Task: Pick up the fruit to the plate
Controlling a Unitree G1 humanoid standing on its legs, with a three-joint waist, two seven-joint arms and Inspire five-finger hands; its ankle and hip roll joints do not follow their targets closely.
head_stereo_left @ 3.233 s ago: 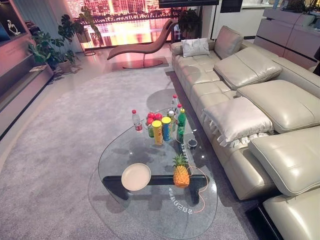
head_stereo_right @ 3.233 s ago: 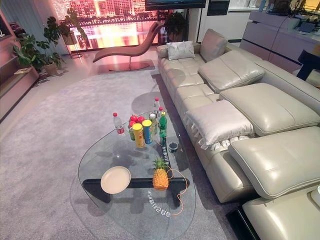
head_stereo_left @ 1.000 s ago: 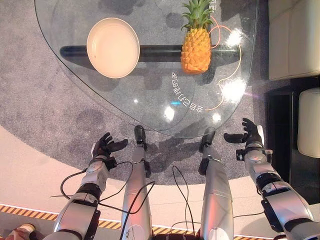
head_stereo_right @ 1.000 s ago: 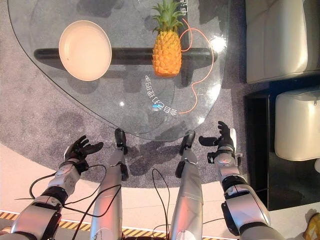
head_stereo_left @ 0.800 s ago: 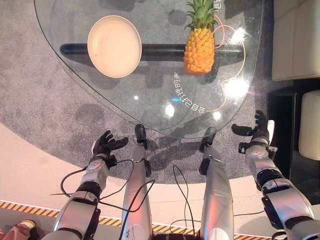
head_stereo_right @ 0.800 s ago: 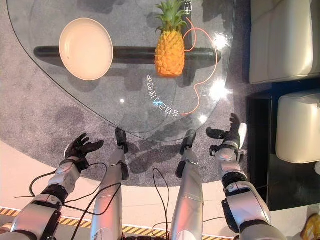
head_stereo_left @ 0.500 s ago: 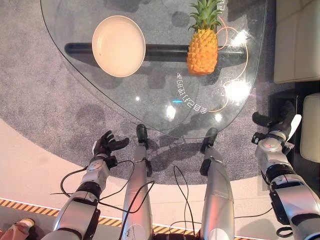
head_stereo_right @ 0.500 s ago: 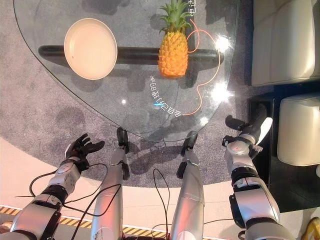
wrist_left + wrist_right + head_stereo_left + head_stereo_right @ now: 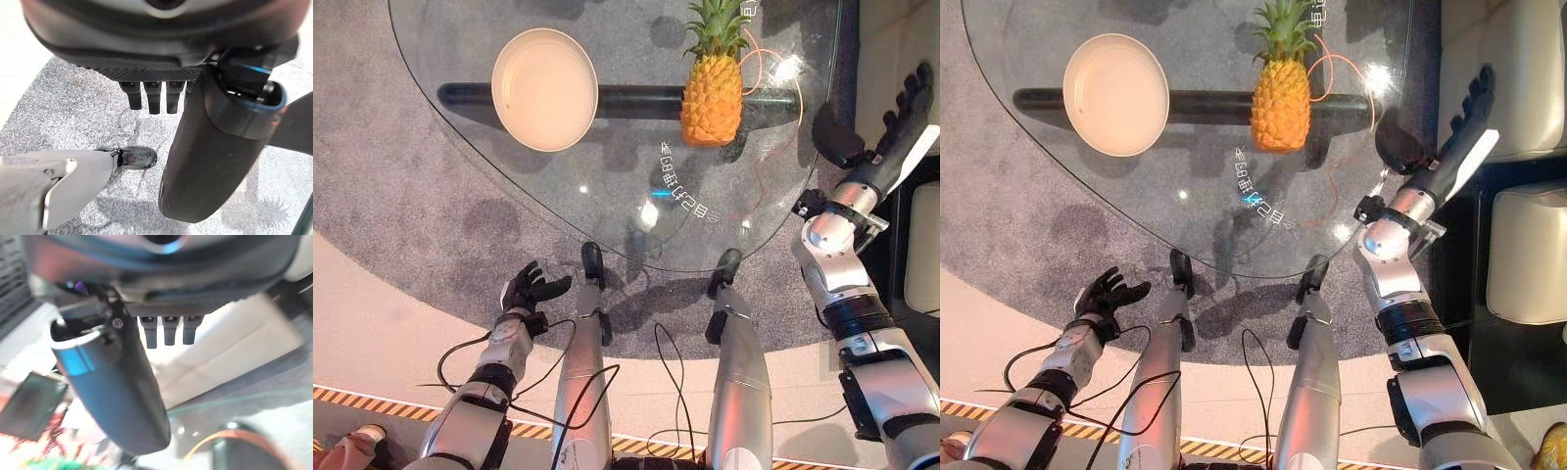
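Your right hand (image 9: 1464, 132) has its fingers straight and spread, nothing in them, palm side turned toward the table. That's the big change: a second ago it sat closer to the robot's body, now the whole arm has swung forward and out so the hand hangs by the right edge of the clear curved glass coffee table (image 9: 626, 230). Your left hand (image 9: 530, 290) hasn't really budged, low over the carpet with fingers loosely fanned and empty.

So I'd say you're well into the reach. The orange pineapple with its green leafy crown (image 9: 711, 93) lies on its side on the glass, left of your raised hand and still apart from it. The round cream-coloured plate (image 9: 544, 75) sits further left on the same glass, well apart from the fruit, so once you've got it there's a sideways carry ahead.

Surface-wise: see-through top with glare spots, a dark bar (image 9: 636, 100) running underneath, and a thin orange cord (image 9: 771, 93) looping by the pineapple. Below is grey carpet (image 9: 401, 196), with a pale leather sofa (image 9: 1503, 69) off to the right
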